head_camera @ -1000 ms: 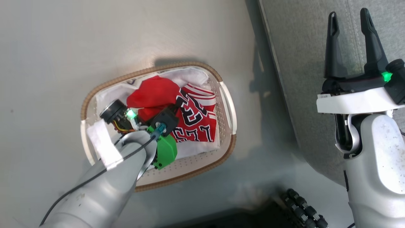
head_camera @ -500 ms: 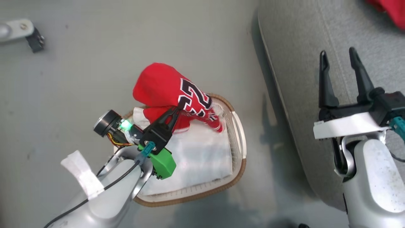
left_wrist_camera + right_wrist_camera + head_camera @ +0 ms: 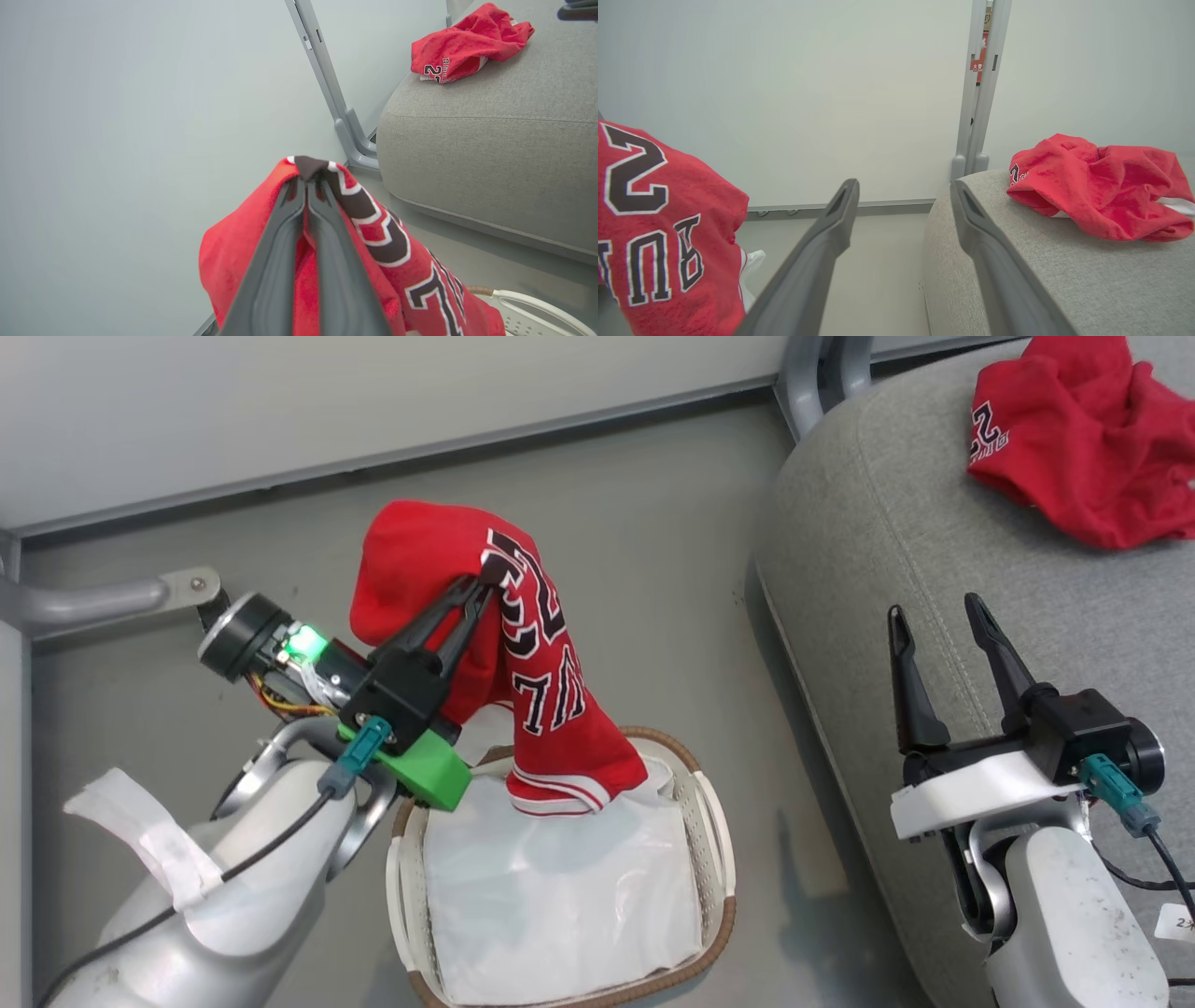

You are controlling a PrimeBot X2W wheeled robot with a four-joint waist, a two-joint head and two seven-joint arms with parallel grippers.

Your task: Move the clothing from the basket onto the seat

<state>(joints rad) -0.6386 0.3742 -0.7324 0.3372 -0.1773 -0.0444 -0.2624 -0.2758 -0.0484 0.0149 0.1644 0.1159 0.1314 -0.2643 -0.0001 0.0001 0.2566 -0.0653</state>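
Transfer step: left end effector (image 3: 481,586) pinched shut on red jersey (image 3: 560,747), hem hanging over basket (image 3: 719,859); right end effector (image 3: 934,607) wide, empty. Next: hand over to right end effector, release.

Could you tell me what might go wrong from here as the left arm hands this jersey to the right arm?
1. The left gripper pinches only a small fold of the jersey, so the cloth may slip out on the way.
2. The hem hangs down to the liner in the basket and could drag either along.
3. The open right gripper stands between basket and seat; the hanging cloth might snag on it.
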